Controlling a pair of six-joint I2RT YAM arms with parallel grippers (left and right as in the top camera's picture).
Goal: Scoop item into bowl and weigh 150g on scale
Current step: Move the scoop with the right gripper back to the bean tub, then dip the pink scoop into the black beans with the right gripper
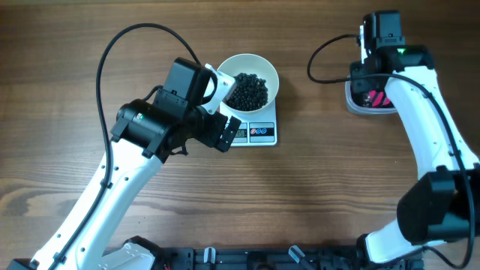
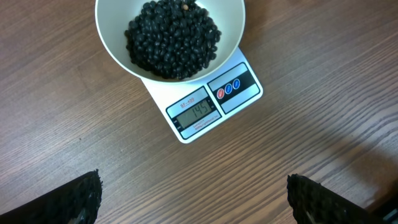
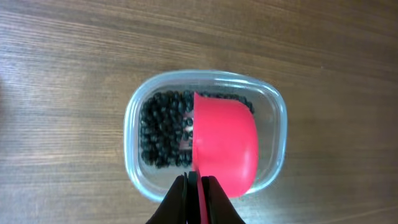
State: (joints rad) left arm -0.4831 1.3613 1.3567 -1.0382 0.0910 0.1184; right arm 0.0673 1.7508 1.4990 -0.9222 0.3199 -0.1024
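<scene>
White bowl [image 1: 270,75] of black beans [image 1: 247,90] sits on the scale [image 1: 259,133], far centre of the surface [image 1: 315,187]; the display on the scale's near edge reads 145. Left gripper [image 2: 199,199] hangs just near-left of the scale, jaws wide, holding nothing. Right gripper [image 3: 194,193] is at far right, clamped tight on the handle of the pink scoop [image 3: 225,146], whose cup is in the clear tub [image 3: 134,124] over more beans.
</scene>
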